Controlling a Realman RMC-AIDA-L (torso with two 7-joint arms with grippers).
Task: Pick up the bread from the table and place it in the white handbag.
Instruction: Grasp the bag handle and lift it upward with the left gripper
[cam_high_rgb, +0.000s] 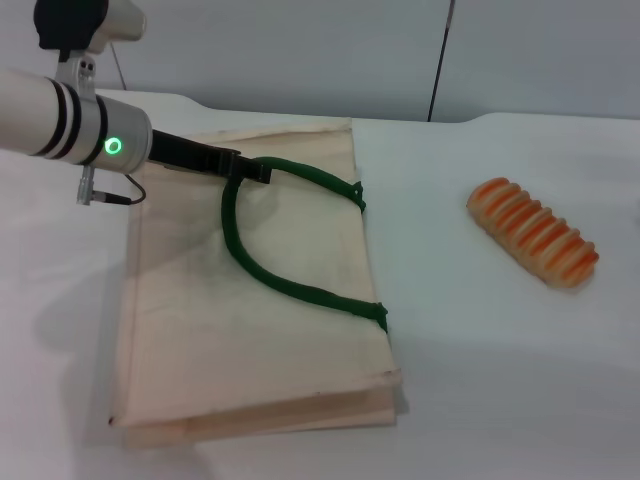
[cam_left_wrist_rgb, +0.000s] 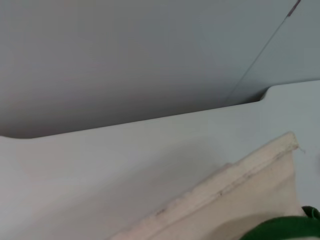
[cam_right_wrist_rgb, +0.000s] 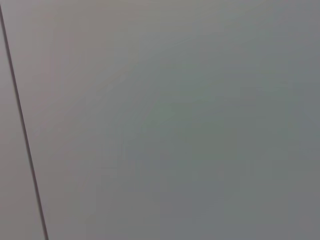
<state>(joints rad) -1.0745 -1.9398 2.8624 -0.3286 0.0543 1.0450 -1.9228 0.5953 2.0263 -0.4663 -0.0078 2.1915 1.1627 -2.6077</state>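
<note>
1. The table (cam_high_rgb: 480, 380) is a broad white top that fills most of the head view; it also shows in the left wrist view, running up to a grey wall.
2. The bag (cam_high_rgb: 260, 320) lies flat on the table, left of centre, cream cloth with its open edge toward the right. One corner of it (cam_left_wrist_rgb: 250, 200) shows in the left wrist view.
3. The left arm (cam_high_rgb: 60, 115) reaches in from the upper left, white with a green light at the wrist, ending over the far part of the bag.
4. The bag's green handle (cam_high_rgb: 270, 275) loops across the cloth, and its far end meets the gripper.
5. The bread (cam_high_rgb: 533, 232) sits on the table well to the right of the bag, striped orange and cream, lying at a slant and touching nothing else.
6. The left gripper (cam_high_rgb: 250, 170) has its dark fingers part open at the handle near the bag's far edge.
7. The right gripper is out of sight; its wrist camera shows only a plain grey wall.
</note>
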